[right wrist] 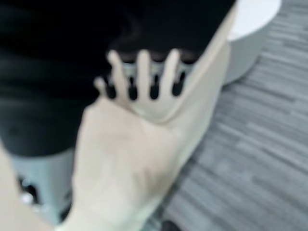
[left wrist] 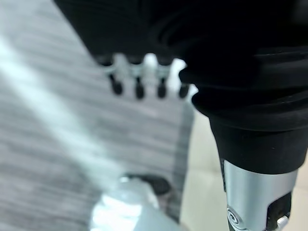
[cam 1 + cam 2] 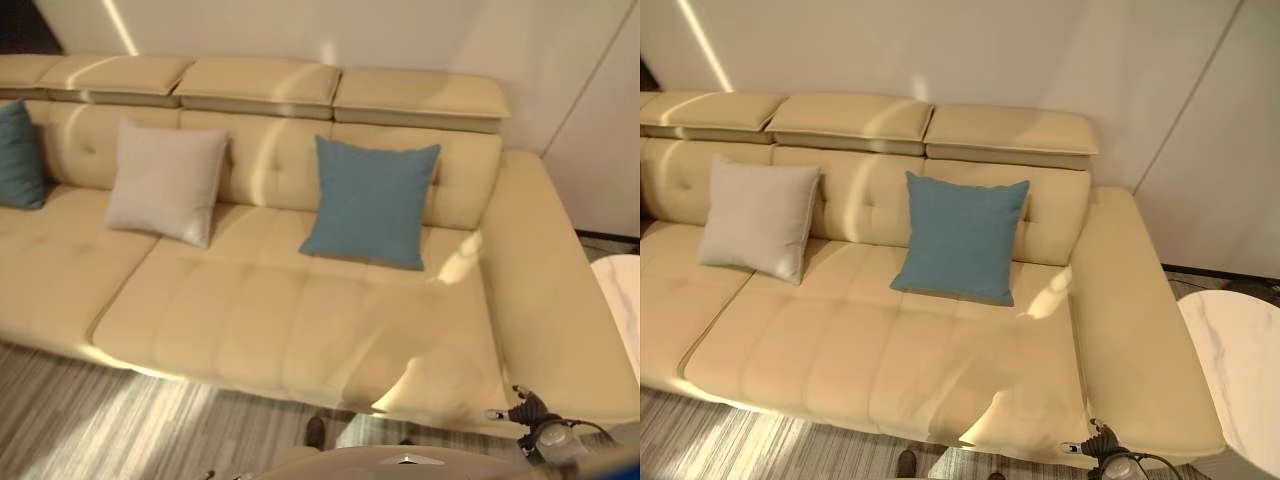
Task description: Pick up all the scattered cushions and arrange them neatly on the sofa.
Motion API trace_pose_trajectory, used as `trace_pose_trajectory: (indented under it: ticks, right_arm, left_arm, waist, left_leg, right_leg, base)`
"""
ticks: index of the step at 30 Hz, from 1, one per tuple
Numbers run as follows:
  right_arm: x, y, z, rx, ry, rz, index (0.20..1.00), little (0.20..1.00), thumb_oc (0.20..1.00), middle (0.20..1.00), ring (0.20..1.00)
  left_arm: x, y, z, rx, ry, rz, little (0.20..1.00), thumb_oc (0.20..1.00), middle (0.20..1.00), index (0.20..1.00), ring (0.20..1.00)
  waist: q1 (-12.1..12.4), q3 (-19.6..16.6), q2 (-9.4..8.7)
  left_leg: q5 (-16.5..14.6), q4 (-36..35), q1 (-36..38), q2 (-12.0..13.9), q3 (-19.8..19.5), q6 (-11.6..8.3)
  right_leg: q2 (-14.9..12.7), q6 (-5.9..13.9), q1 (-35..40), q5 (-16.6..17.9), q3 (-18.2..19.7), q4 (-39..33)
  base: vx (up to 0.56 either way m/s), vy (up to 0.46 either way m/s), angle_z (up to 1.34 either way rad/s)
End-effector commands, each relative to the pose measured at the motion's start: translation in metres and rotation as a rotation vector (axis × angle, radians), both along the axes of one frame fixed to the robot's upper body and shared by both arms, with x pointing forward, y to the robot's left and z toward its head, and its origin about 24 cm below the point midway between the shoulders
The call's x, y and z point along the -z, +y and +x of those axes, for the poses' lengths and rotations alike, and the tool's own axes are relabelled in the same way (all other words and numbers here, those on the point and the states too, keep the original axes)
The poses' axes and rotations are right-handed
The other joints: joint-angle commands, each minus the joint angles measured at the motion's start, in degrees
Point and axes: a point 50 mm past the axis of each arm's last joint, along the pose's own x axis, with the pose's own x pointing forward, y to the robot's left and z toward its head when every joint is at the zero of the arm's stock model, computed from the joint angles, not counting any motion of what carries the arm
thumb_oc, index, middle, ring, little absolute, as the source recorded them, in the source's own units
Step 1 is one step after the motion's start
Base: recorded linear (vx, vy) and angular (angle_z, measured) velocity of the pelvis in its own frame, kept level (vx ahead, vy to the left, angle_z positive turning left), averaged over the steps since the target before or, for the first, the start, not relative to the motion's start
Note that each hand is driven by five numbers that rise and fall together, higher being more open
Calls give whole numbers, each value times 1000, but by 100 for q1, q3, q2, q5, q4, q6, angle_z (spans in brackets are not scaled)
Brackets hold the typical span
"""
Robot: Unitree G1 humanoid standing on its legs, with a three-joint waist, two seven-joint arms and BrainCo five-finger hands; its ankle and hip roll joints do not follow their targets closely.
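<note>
Cushions (image 3: 372, 200), three in sight, all up on the sofa (image 3: 300, 330) already, well ahead of and above both hands. Blue cushion (image 3: 962, 240) leaning upright on the backrest, nearest the right hand's side; pale grey cushion (image 3: 165, 180) further across toward the left hand's side, tilted a little; second blue cushion (image 3: 20, 155) furthest out beyond the left hand.

Left hand (image 2: 138, 77) hanging low over the striped floor (image 3: 100, 420), fingers straight and apart, nothing in them. Right hand (image 1: 139, 72) down by the sofa's end corner, fingers spread and straight, likewise carrying nothing; white round table (image 3: 1240, 360) just off to its outer side.

Judged light, soft and squashy, not slippery, not fragile. Best taken by an upper corner or pinched across a side edge; likely to sag and flop if held by one corner alone.
</note>
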Motion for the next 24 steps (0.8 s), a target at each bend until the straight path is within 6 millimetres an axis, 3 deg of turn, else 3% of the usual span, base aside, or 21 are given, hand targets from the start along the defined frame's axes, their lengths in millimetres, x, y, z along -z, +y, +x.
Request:
trace_pose_trajectory:
  ticks: [1, 3, 4, 7, 9, 12, 13, 15, 16, 19, 24]
  right_arm:
    - [-13, -3, 32, 27, -95, -15, 1000, 1000, 1000, 1000, 1000]
    - [-12, -3, 31, 23, -83, -21, 1000, 1000, 1000, 1000, 1000]
    - [-11, -2, 30, 20, -74, -24, 1000, 1000, 1000, 1000, 1000]
    - [-8, -5, 23, 26, -24, -42, 1000, 1000, 1000, 1000, 1000]
    - [-6, -3, 22, 8, 12, -58, 1000, 1000, 1000, 1000, 1000]
    - [-3, 3, 21, -11, 39, -58, 1000, 1000, 1000, 1000, 1000]
    - [-1, 4, 18, -19, 56, -57, 1000, 1000, 1000, 1000, 1000]
    - [5, 9, 8, -21, 87, -36, 1000, 1000, 1000, 1000, 1000]
    - [6, 9, 4, -6, 89, -32, 1000, 1000, 1000, 1000, 1000]
    - [7, 11, 5, 6, 76, -23, 1000, 1000, 1000, 1000, 1000]
    - [8, 13, 3, 6, 81, -28, 1000, 1000, 1000, 1000, 1000]
  left_arm:
    - [-9, 16, 32, 54, -68, 65, 1000, 1000, 1000, 1000, 1000]
    - [-8, 12, 33, 53, -74, 57, 1000, 1000, 1000, 1000, 1000]
    - [-6, 6, 36, 52, -89, 46, 1000, 1000, 1000, 1000, 1000]
    - [-6, -6, 51, 121, -117, 26, 1000, 1000, 1000, 1000, 1000]
    - [-7, -7, 56, 130, -121, 27, 1000, 1000, 1000, 1000, 1000]
    - [-6, -4, 54, 112, -108, 29, 1000, 1000, 1000, 1000, 1000]
    - [-6, -1, 50, 111, -84, 38, 1000, 1000, 1000, 1000, 1000]
    - [-6, 6, 41, 100, -47, 55, 1000, 1000, 1000, 1000, 1000]
    - [-6, 8, 36, 96, -35, 57, 1000, 1000, 1000, 1000, 1000]
    - [-4, 6, 30, 69, -26, 54, 1000, 1000, 1000, 1000, 1000]
    - [-2, 7, 17, 41, 15, 54, 1000, 1000, 1000, 1000, 1000]
  waist:
    - [-29, 361, -510]
    - [-67, 346, -525]
    - [-129, 313, -463]
    - [-217, 294, -337]
    - [-188, 381, -347]
    - [-126, 473, -367]
    - [-60, 514, -353]
    - [35, 416, -317]
    - [139, 312, -384]
    - [217, 151, -521]
    - [218, -22, -501]
  left_leg:
    - [-602, 549, 238, -89, 80, -153]
    - [-698, 687, 379, 55, 30, -145]
    - [-700, 561, 601, 140, -180, -182]
    - [-1074, 218, 930, -165, -271, -42]
    - [-1292, 314, 941, -556, -190, 171]
    - [-1311, 422, 794, -762, 41, 337]
    - [-1270, 497, 692, -807, 150, 445]
    - [-1113, 419, 673, -781, 154, 541]
    - [-1112, 370, 643, -804, 207, 512]
    - [-1031, 188, 682, -815, 238, 447]
    - [-854, -211, 951, -642, 333, 316]
  right_leg:
    - [-628, 593, 28, -80, 120, -48]
    - [-668, 634, -45, -8, 193, -48]
    - [-648, 655, -124, 78, 290, -48]
    - [-824, 740, -257, 405, 417, -48]
    - [-1210, 903, -540, 758, 453, 14]
    - [-1481, 954, -872, 789, 323, 253]
    - [-1437, 829, -809, 494, 208, 712]
    - [-1185, 676, -538, -43, 380, 1513]
    - [-1118, 717, -207, -117, 327, 1253]
    - [-1024, 730, 129, -93, 226, 776]
    - [-778, 793, 463, 86, 259, -48]
  base:
    - [-173, 43, 27]
    - [-137, 101, -7]
    - [-163, 210, -9]
    - [-178, 275, -3]
    - [-337, 379, -30]
    - [-379, 221, -57]
    - [-305, 114, -49]
    - [-179, 31, -51]
    - [-22, -108, -25]
    - [36, -136, -18]
    - [62, -114, 8]
